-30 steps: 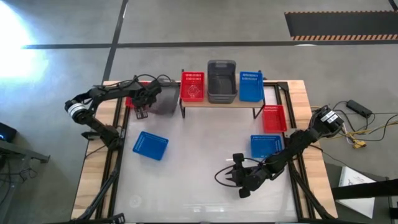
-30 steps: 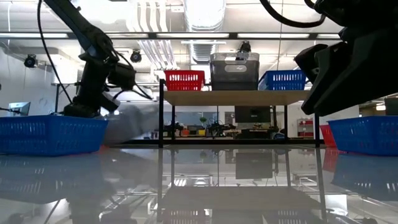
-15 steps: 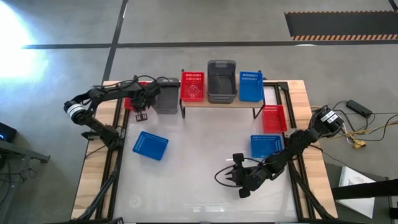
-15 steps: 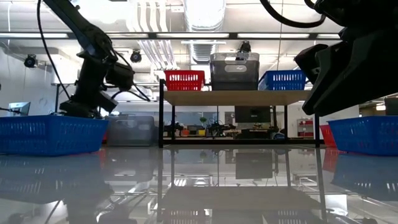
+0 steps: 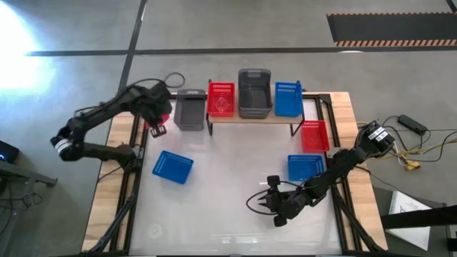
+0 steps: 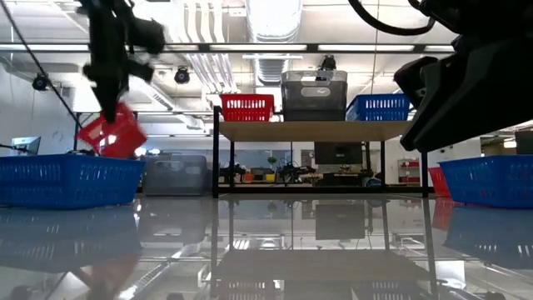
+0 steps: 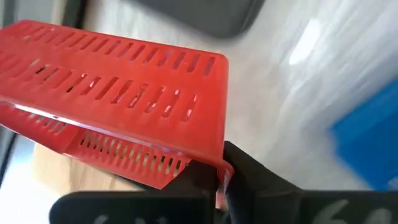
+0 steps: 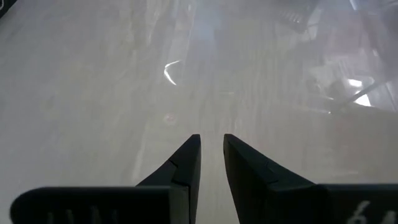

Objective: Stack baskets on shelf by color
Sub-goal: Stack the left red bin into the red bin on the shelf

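My left gripper (image 5: 157, 128) is shut on a red basket (image 6: 112, 135) and holds it in the air at the table's far left, beyond a blue basket (image 5: 173, 166). A dark grey basket (image 5: 189, 109) stands on the table just left of the shelf (image 5: 250, 118). On the shelf stand a red basket (image 5: 221, 98), a dark grey basket (image 5: 254, 93) and a blue basket (image 5: 288, 98). My right gripper (image 5: 265, 202) waits low over the table's near middle, its fingers (image 8: 186, 155) a little open with nothing between them. My left gripper pinches the red basket's top rim at one corner (image 7: 214, 163) between its two fingers (image 7: 249, 174). The fingers come from above, pointing down. The basket hangs tilted below them (image 6: 112, 135), lifted clear of the table.
At the table's right edge a red basket (image 5: 314, 135) and a blue basket (image 5: 305, 168) stand on the table. The shelf's black legs (image 6: 216, 154) rise at the far middle. The white tabletop (image 5: 228, 171) between the arms holds a blue basket, left of the middle.
The dark grey basket has come to rest on the table left of the shelf. My left gripper has gone from it toward the table's left edge, taken hold of the red basket and risen, lifting the basket clear so that it hangs tilted.
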Controlling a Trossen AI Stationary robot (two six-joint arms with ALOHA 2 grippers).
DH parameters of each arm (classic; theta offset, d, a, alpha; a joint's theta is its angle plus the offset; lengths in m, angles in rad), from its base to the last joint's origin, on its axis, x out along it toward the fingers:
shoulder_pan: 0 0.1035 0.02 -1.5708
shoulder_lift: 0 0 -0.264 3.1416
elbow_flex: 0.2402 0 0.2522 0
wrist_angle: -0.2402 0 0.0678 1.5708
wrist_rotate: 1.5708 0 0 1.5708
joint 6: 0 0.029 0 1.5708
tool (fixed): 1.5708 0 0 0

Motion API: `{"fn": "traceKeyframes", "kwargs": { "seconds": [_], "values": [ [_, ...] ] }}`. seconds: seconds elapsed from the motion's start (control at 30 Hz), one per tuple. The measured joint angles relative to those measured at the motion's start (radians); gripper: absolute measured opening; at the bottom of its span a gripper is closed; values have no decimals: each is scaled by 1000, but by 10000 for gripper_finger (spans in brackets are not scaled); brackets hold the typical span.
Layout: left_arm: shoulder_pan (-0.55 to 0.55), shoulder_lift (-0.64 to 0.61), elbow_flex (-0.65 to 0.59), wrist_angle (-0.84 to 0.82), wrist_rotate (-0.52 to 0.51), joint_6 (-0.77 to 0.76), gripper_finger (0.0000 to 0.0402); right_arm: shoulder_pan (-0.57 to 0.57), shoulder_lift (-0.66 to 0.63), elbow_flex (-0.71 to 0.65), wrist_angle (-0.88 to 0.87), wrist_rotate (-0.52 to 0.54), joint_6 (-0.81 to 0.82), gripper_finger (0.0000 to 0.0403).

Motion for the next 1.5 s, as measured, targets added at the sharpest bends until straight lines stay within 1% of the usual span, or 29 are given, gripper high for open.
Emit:
{"fn": "traceKeyframes", "kwargs": {
  "seconds": [0.1,0.23,0.33,0.47,0.53,0.6,0.7,0.8,0.97,1.07,1.13,1.2,1.23,1.3,1.5],
  "values": [
    [-13,-73,60,-1,46,-45,0,0,0,4,1,0,-1,62],
    [-71,-147,142,10,58,-125,0,0,0,7,1,0,-9,59],
    [-165,-169,203,71,92,-195,0,0,0,7,1,0,-10,59],
    [-351,-144,261,256,105,-268,0,0,0,7,3,21,-13,58],
    [-438,-95,292,339,99,-270,0,0,0,7,11,25,-21,59],
    [-508,-20,335,389,86,-269,0,0,0,7,28,25,-40,59],
    [-562,131,444,377,42,-248,0,0,0,8,58,25,-66,58],
    [-574,303,606,271,-37,-215,0,0,0,8,68,25,-74,57],
    [-571,576,939,-24,-195,-210,0,0,0,8,68,24,-62,57],
    [-563,719,1121,-166,-227,-197,0,0,0,8,68,24,-60,57],
    [-560,801,1216,-222,-251,-185,0,0,0,8,68,23,-59,57],
    [-559,869,1285,-260,-279,-168,0,0,0,8,68,23,-57,57],
    [-559,888,1290,-262,-296,-157,0,0,0,8,68,23,-57,57],
    [-557,891,1260,-256,-314,-131,0,0,0,8,70,23,-56,57],
    [-550,890,1238,-259,-320,-138,0,0,0,5,68,23,-56,57]
  ]
}}
